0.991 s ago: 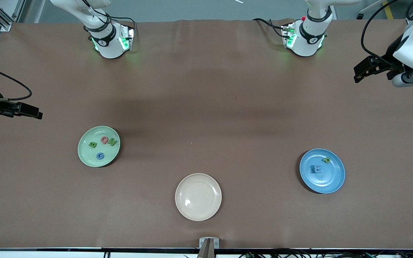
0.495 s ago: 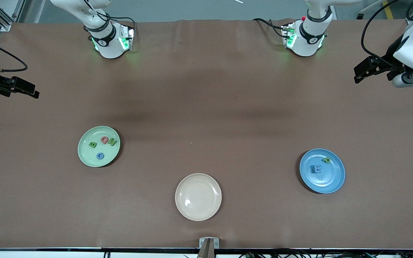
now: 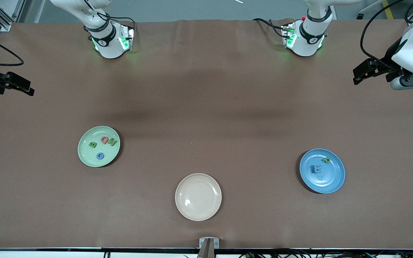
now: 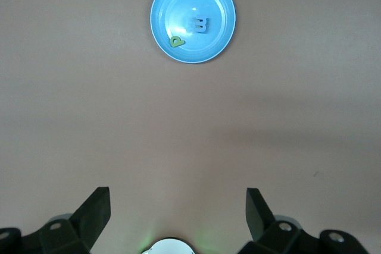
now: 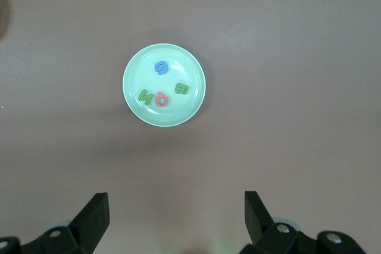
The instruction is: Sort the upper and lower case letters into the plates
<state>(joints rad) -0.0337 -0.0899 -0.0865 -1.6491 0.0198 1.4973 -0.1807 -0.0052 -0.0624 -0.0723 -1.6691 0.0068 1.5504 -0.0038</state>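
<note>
Front view: three plates (image 3: 301, 172), six letters (image 3: 100, 156).

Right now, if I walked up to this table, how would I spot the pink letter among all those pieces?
Find the pale mint green plate toward the right arm's end of the brown table. Four foam letters lie in it. The pink letter, a Q, touches the green N and is the only pink piece; its other neighbours are a green B and a blue G.
</note>
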